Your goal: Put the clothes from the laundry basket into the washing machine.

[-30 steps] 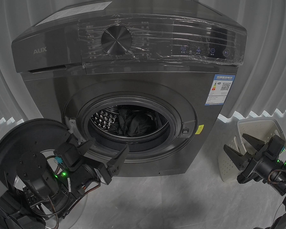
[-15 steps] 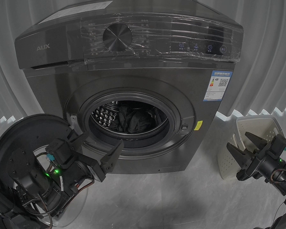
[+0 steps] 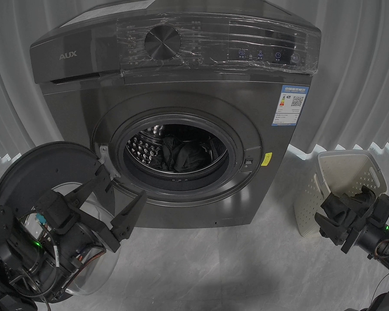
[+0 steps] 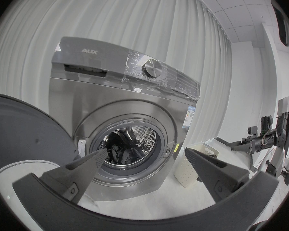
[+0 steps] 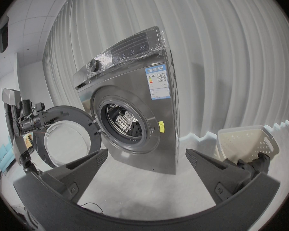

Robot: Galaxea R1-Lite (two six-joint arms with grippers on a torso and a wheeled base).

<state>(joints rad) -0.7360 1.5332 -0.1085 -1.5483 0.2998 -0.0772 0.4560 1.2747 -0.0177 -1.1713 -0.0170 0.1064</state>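
The grey washing machine (image 3: 181, 96) stands ahead with its round door (image 3: 47, 165) swung open to the left. Dark clothes (image 3: 181, 156) lie inside the drum, and the clothes (image 4: 118, 153) show there from the left wrist too. A white laundry basket (image 3: 350, 165) sits on the floor right of the machine with a dark garment (image 3: 358, 197) in it. My left gripper (image 3: 123, 185) hangs open and empty in front of the door. My right gripper (image 3: 339, 221) is open and empty just in front of the basket (image 5: 244, 135), near the dark garment (image 5: 250, 166).
White curtains (image 3: 358, 65) run behind and beside the machine. Grey floor (image 3: 212, 260) lies open in front of it. The open door takes up the space on the left, close to my left arm.
The whole head picture has shifted: the machine looks smaller and the basket shows more fully, so the camera has backed off. The right gripper sits lower in the picture and both grippers stay open.
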